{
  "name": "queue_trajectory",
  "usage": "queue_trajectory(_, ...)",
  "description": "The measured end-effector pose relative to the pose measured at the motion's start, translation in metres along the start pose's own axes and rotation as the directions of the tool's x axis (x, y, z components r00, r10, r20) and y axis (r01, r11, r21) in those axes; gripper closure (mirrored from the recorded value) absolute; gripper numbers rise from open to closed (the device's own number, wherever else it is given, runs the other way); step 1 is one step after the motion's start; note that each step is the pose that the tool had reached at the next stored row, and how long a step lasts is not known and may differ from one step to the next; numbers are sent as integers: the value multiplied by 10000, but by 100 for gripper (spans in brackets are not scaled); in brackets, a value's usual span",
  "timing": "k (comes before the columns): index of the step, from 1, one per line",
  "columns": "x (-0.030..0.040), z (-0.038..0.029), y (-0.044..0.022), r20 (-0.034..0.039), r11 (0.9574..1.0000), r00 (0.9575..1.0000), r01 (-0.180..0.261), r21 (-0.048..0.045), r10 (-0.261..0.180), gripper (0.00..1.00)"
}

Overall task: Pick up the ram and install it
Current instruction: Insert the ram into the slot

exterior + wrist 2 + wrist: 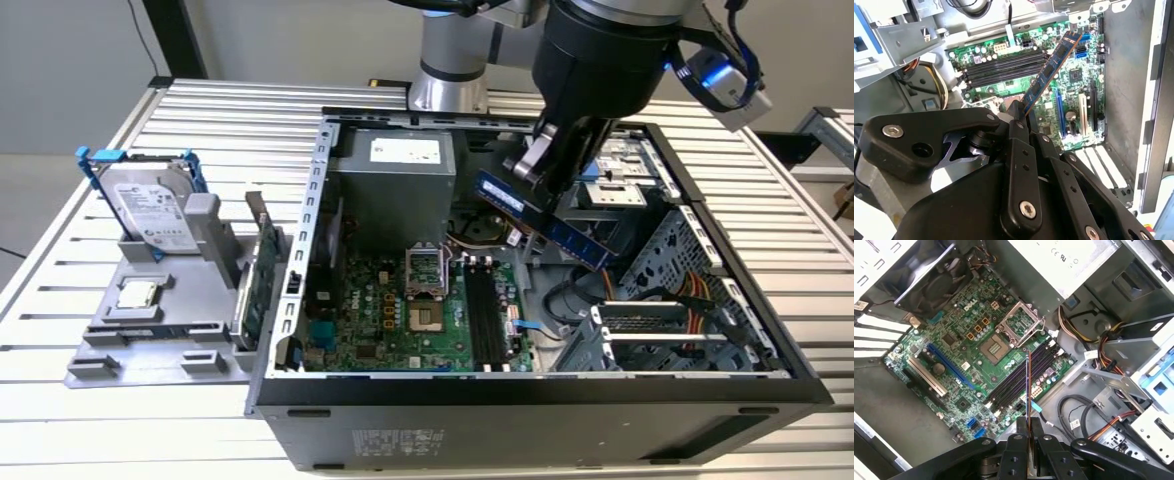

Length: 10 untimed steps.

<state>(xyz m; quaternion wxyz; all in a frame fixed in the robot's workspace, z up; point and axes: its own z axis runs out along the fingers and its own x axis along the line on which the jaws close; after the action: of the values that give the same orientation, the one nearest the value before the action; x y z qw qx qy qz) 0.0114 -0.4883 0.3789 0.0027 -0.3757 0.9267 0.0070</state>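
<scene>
Above the open computer case, the gripper holds the ram, its fingers clamped on the blue stick near its middle. The ram juts out beyond the fingertips, tilted, clear of the motherboard below. In the first wrist view it appears edge-on, at an angle to the black slots lying past the fingertips, seated in none.

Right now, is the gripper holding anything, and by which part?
The gripper holds the long, thin blue ram stick near its middle, clamped across its two flat faces.
</scene>
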Motion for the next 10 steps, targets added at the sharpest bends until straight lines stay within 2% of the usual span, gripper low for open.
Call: queue_trajectory(10, 0, 0, 0, 3, 9998, 9998, -209, 2, 209, 100)
